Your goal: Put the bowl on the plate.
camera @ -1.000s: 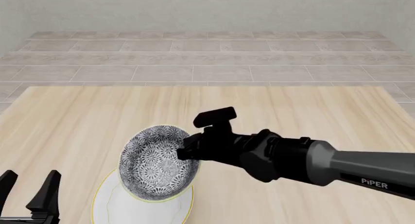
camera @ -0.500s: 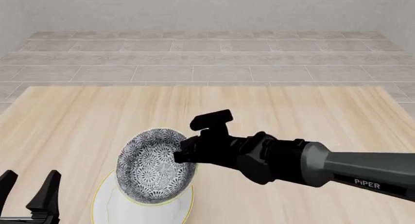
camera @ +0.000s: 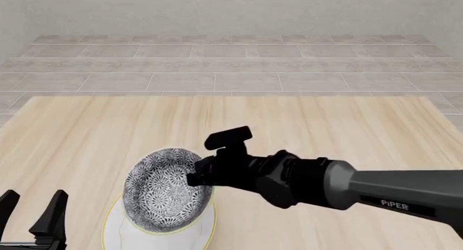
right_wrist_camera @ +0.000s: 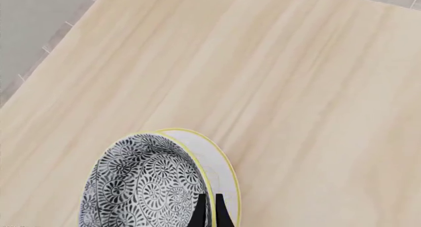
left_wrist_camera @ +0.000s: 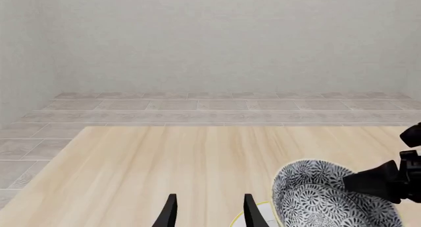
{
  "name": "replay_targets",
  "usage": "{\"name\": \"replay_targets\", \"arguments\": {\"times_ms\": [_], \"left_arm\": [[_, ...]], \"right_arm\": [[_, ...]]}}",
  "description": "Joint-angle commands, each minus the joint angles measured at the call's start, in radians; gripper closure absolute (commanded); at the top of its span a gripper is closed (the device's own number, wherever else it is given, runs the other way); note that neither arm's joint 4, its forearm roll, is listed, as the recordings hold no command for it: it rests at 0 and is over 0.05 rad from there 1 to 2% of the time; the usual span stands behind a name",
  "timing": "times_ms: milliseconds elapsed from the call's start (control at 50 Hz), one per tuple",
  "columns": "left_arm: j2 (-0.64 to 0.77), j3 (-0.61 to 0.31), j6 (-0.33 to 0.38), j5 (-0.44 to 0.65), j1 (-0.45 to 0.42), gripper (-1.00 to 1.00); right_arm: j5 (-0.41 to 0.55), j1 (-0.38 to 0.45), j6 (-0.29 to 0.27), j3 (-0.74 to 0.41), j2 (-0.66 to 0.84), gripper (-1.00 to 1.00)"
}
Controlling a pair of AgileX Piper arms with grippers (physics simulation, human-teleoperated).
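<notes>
The bowl (camera: 165, 189), with its dense grey-and-white floral pattern and yellowish rim, hangs tilted over the white plate (camera: 148, 236) near the table's front left. My right gripper (camera: 194, 177) is shut on the bowl's right rim. In the right wrist view its fingers (right_wrist_camera: 199, 211) pinch the bowl (right_wrist_camera: 141, 187) at the rim, and a crescent of plate (right_wrist_camera: 220, 175) shows beyond. My left gripper (camera: 32, 212) stands open at the front-left corner, apart from both. The left wrist view shows that gripper (left_wrist_camera: 210, 216) open and empty, beside the bowl (left_wrist_camera: 316, 200). I cannot tell whether bowl and plate touch.
The light wooden table (camera: 326, 125) stretches ahead and to the right. Grey tiled floor (camera: 231, 65) lies past its far edge, with a wall behind. My right arm (camera: 376, 193) reaches in from the right across the front of the table.
My right arm has carried the bowl leftward and nearer, so it sits more squarely over the plate. The left gripper has not moved.
</notes>
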Motion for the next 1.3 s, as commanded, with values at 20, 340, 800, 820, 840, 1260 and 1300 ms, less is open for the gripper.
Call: {"name": "replay_targets", "arguments": {"times_ms": [20, 340, 800, 820, 840, 1260, 1300], "left_arm": [[0.000, 0.000, 0.000, 0.000, 0.000, -1.00], [0.000, 0.000, 0.000, 0.000, 0.000, -1.00], [0.000, 0.000, 0.000, 0.000, 0.000, -1.00], [0.000, 0.000, 0.000, 0.000, 0.000, -1.00], [0.000, 0.000, 0.000, 0.000, 0.000, -1.00], [0.000, 0.000, 0.000, 0.000, 0.000, -1.00], [0.000, 0.000, 0.000, 0.000, 0.000, -1.00]], "right_arm": [[-0.005, 0.014, 0.009, -0.015, 0.015, 1.00], [-0.002, 0.029, 0.014, -0.023, 0.029, 1.00], [-0.013, 0.051, 0.028, -0.025, 0.049, 1.00], [-0.014, 0.052, 0.028, -0.024, 0.050, 1.00], [-0.015, 0.052, 0.029, -0.024, 0.052, 1.00], [-0.024, 0.062, 0.034, -0.021, 0.059, 1.00], [-0.025, 0.064, 0.035, -0.022, 0.061, 1.00]]}}
